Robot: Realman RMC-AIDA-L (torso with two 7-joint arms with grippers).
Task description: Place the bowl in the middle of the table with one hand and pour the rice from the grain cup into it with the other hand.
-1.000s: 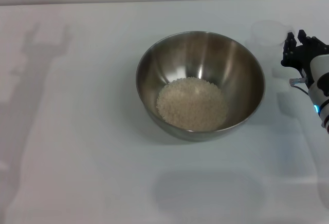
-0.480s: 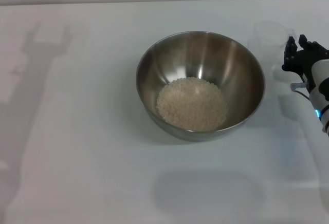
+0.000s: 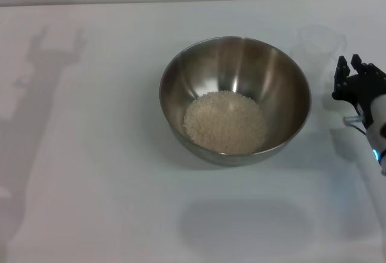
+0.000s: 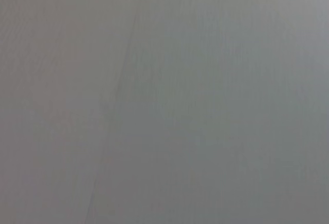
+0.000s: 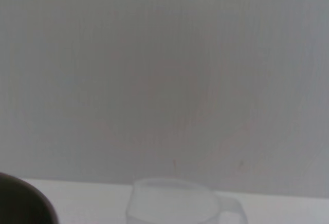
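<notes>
A: Where do you have the bowl [image 3: 235, 100]?

B: You've got it in the middle of the bench [image 3: 90, 172], with the rice [image 3: 225, 122] heaped in its bottom.

A: And the cup?

B: The cup [image 3: 316, 46] stands upright on the bench, just right of the bowl, and looks empty.

A: Your end effectors?

B: Your right end effector [image 3: 356, 76] sits just beside the cup, clear of it, fingers spread and holding nothing. Your left one isn't visible.

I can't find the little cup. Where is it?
In the head view the cup stands on the table at the far right, just beyond the bowl, with the right gripper beside it.
</notes>
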